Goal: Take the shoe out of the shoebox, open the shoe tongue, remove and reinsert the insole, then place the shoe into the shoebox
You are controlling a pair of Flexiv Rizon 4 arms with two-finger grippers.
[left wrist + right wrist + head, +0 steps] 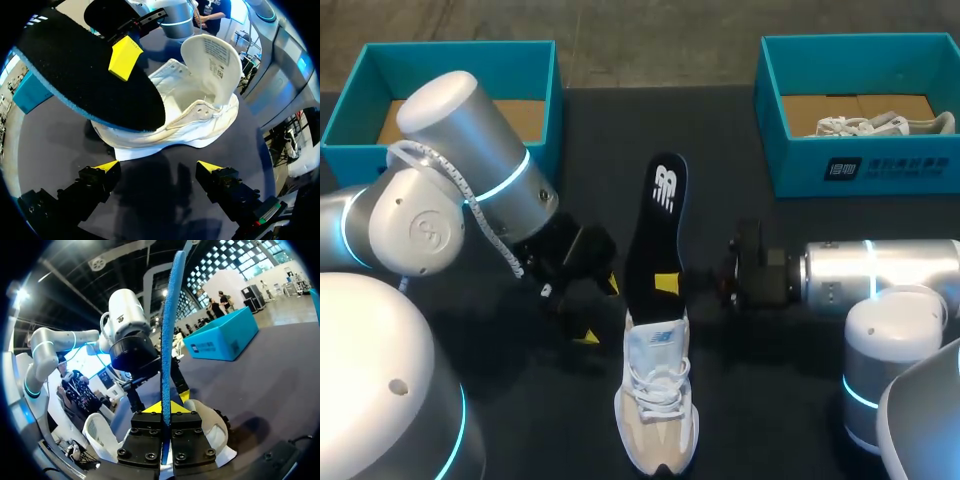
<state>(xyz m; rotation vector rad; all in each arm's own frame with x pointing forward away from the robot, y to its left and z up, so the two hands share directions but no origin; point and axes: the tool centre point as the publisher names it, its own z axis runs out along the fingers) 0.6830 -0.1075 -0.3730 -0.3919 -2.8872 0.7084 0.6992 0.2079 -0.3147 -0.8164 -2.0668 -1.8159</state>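
Observation:
A white shoe (658, 400) stands on the dark table near the front, its tongue (212, 57) pulled up and open. The black insole (655, 225) with a blue underside hangs over the shoe's opening. My right gripper (666, 284) is shut on the insole near its lower end. In the right wrist view the insole (167, 320) stands edge-on between the shut right gripper (164, 407), with the shoe (212, 427) under it. My left gripper (598, 311) is open just left of the shoe, holding nothing. In the left wrist view the left gripper (157, 165) faces the shoe's side (190, 115).
A teal shoebox (525, 60) sits at the back left behind my left arm. Another teal shoebox (860, 165) at the back right holds a second white shoe (865, 125). Bare dark table lies between the boxes and on both sides of the shoe.

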